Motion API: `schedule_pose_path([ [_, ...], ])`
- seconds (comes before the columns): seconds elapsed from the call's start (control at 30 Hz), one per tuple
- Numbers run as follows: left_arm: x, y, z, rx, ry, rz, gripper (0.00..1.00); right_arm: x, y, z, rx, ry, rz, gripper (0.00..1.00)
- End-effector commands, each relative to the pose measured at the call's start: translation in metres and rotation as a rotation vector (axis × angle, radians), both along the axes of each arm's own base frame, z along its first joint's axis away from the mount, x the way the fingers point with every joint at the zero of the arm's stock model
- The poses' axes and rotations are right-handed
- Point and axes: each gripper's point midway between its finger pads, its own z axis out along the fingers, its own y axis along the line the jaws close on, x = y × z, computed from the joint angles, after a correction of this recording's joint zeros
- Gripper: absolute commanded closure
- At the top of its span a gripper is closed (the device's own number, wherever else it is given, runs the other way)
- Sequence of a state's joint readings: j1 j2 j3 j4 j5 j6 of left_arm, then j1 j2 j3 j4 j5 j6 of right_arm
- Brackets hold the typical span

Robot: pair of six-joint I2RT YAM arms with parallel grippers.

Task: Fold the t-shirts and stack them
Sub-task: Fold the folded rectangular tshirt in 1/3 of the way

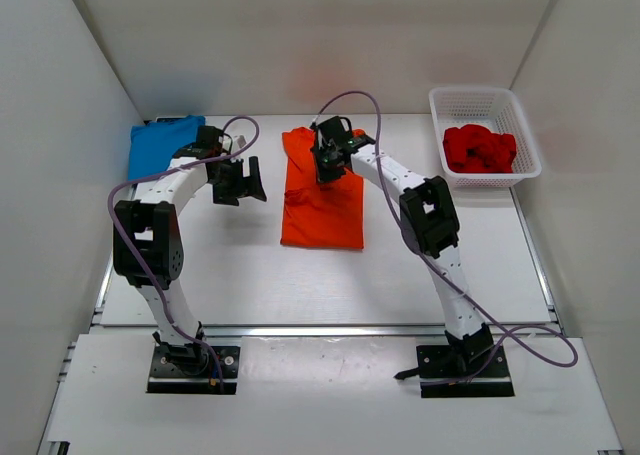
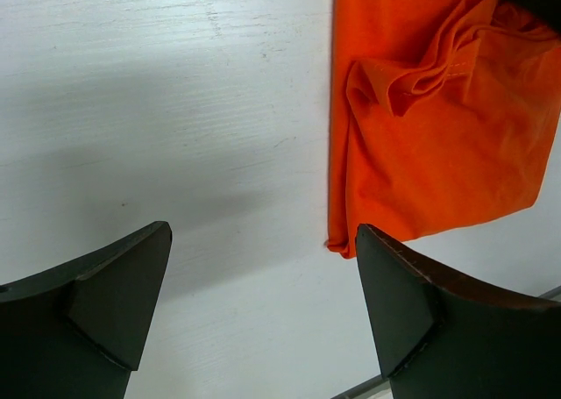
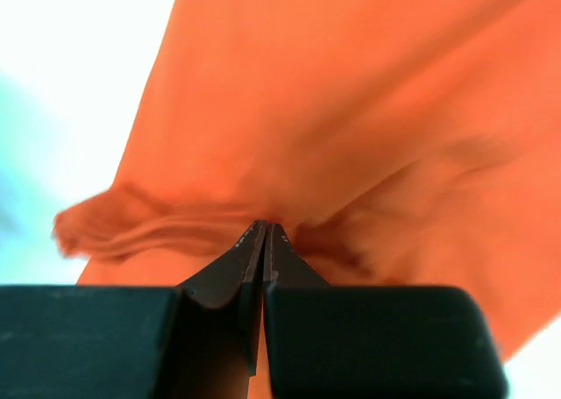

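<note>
Tabletop (image 1: 230, 265) surrounds orange shirt (image 1: 320, 210) pinched by right end effector (image 3: 264, 226); left end effector (image 2: 263, 231) spread.

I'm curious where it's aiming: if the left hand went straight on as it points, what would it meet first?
Probably the bare table, just beside the orange shirt; the left hand is open, holding nothing.

An orange shirt (image 1: 320, 210), blue shirt (image 1: 155, 150), red shirt (image 1: 478, 150), white lattice basket (image 1: 472, 102).
</note>
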State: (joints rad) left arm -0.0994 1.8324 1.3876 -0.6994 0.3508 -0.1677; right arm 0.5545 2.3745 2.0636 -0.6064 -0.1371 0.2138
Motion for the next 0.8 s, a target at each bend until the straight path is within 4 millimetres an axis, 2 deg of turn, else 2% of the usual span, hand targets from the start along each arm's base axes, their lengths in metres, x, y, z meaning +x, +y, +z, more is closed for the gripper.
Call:
schedule_pose_path([
  [0.0,0.006,-0.006,0.031,0.0,-0.099,-0.046,0.04,0.035,-0.021,0.026,-0.007,-0.089,-0.09,1.0],
  [0.1,0.007,-0.013,0.032,0.006,-0.108,-0.084,0.03,0.043,-0.028,0.058,0.02,-0.146,-0.107,1.0],
  [0.2,0.012,-0.04,0.037,-0.049,-0.154,-0.196,0.08,0.044,-0.042,0.098,0.065,-0.2,-0.14,0.98],
  [0.23,0.015,-0.046,0.039,-0.055,-0.17,-0.221,0.1,0.036,-0.051,0.078,0.048,-0.155,-0.152,0.95],
  [0.27,0.025,-0.052,0.04,-0.046,-0.198,-0.248,0.13,0.03,-0.059,0.085,0.089,-0.15,-0.16,0.86],
  [0.3,0.035,-0.062,0.039,-0.037,-0.219,-0.288,0.17,0.024,-0.058,0.08,0.132,-0.124,-0.141,0.76],
  [0.33,0.046,-0.071,0.042,-0.017,-0.268,-0.348,0.23,0.017,-0.067,0.083,0.178,-0.125,-0.131,0.7],
  [0.37,0.051,-0.071,0.04,-0.002,-0.277,-0.363,0.26,0.011,-0.08,0.077,0.197,-0.126,-0.141,0.68],
  [0.4,0.056,-0.08,0.038,0.025,-0.304,-0.414,0.27,0.01,-0.085,0.086,0.232,-0.139,-0.14,0.64],
  [0.43,0.06,-0.082,0.036,0.07,-0.332,-0.461,0.26,0.001,-0.091,0.069,0.232,-0.101,-0.138,0.62],
  [0.5,0.06,-0.092,0.033,0.117,-0.365,-0.55,0.22,-0.004,-0.103,0.068,0.253,-0.081,-0.135,0.59],
  [0.6,0.056,-0.1,0.023,0.162,-0.383,-0.627,0.15,-0.01,-0.101,0.056,0.27,-0.05,-0.094,0.58],
  [0.77,0.057,-0.102,0.008,0.201,-0.366,-0.647,0.15,-0.003,-0.091,0.044,0.258,-0.035,-0.056,0.58],
])
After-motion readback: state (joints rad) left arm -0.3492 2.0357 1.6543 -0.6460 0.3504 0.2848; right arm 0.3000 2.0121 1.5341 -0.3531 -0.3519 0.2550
